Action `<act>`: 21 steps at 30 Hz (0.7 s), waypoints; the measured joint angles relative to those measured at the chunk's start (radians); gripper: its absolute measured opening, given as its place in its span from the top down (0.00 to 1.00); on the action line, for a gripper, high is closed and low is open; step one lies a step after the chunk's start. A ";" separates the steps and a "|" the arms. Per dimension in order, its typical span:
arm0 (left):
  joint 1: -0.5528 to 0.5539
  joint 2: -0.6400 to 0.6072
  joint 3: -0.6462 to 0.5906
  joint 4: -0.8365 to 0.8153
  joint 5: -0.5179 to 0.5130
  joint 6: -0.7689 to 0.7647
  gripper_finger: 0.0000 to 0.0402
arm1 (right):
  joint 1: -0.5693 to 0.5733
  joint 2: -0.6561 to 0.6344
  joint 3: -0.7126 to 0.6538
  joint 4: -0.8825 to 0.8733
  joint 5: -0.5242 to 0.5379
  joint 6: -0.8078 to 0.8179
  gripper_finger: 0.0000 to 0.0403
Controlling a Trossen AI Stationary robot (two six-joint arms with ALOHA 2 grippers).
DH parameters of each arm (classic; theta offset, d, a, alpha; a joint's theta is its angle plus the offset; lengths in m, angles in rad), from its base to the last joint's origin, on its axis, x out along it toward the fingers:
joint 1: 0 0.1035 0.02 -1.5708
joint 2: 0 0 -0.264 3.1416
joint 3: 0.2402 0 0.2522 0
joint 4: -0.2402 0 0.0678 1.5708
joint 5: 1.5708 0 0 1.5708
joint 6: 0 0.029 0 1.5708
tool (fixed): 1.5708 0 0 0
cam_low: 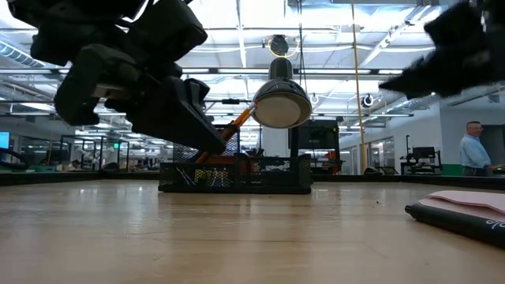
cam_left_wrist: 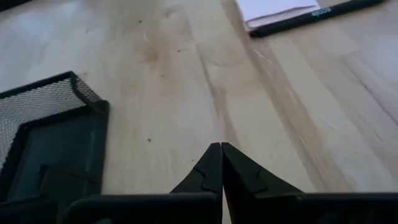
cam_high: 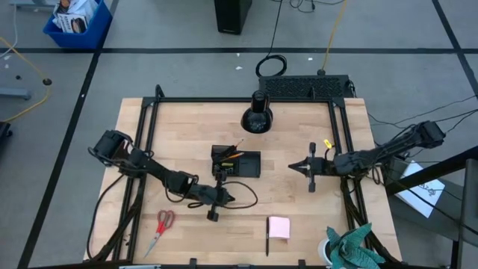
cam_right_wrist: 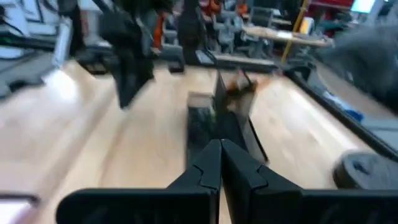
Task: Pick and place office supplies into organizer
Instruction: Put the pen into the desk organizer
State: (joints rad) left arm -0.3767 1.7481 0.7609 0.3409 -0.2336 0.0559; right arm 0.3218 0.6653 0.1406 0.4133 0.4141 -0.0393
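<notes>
Organizer (cam_high: 237, 163) — one; scissors (cam_high: 160, 226), pad (cam_high: 279, 226), pen (cam_high: 267, 243) outside — both grippers clenched, empty.

Wooden table (cam_high: 187, 123) carries organizer (cam_high: 236, 162), scissors (cam_high: 159, 228), sticky-note pad (cam_high: 278, 226), pen (cam_high: 267, 243).

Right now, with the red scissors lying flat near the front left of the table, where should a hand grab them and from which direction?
Probably at the blades just below the pivot, from straight above. The red-handled scissors lie flat on the table, handles toward the organizer, blades pointing to the front edge. The loops are wide; the closed blades are a narrow bar to pinch across. The left hand is nearer.
</notes>
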 joint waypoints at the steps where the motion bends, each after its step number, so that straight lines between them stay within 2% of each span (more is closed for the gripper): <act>1: 0.003 -0.001 0.000 0.001 0.000 0.003 0.98 | 0.012 0.014 0.019 -0.009 -0.001 -0.001 0.99; 7: -0.003 -0.016 0.000 -0.002 -0.004 -0.006 0.98 | 0.099 0.136 0.125 -0.046 -0.078 -0.024 0.99; 14: -0.008 -0.016 0.000 0.072 0.029 0.025 0.97 | 0.209 0.315 0.247 -0.065 -0.080 -0.022 0.99; 21: -0.008 -0.016 0.000 0.100 0.029 0.044 0.98 | 0.280 0.469 0.398 -0.209 -0.079 0.079 0.99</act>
State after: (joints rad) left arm -0.3847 1.7325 0.7609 0.4412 -0.2047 0.0995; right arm 0.6022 1.1346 0.5383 0.2041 0.3352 0.0401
